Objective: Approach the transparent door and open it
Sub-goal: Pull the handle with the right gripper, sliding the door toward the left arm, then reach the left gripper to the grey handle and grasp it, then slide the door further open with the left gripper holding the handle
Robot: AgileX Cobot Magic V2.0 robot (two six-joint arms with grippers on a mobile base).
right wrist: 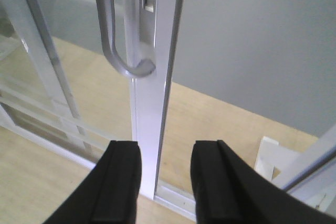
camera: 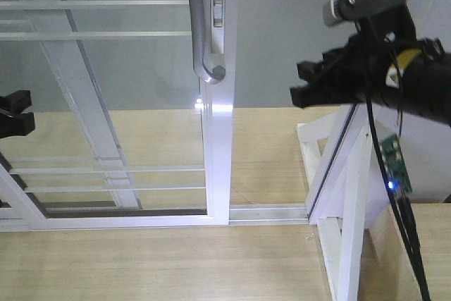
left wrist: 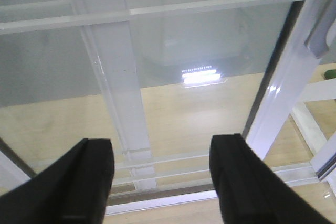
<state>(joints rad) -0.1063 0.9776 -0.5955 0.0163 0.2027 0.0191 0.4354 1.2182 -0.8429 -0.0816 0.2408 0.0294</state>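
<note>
Tall clear-glass white-framed sliding door [camera: 217, 160] stands just ahead; right hand [camera: 301, 82] spread, empty, aimed at its upright below the curved grey pull handle [camera: 199, 33], likely to hook it; left hand [left wrist: 160, 150] spread, facing the glass.

Grey wall [camera: 296, 33], pale wood floor [camera: 141, 266], white timber frame [camera: 352, 244] at right, bright glare [left wrist: 199, 76] at wall's foot

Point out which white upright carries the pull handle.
The central upright at the transparent door's right edge: the curved grey handle is fixed to it. The slanted upright behind the glass and the right-hand post are bare.
</note>
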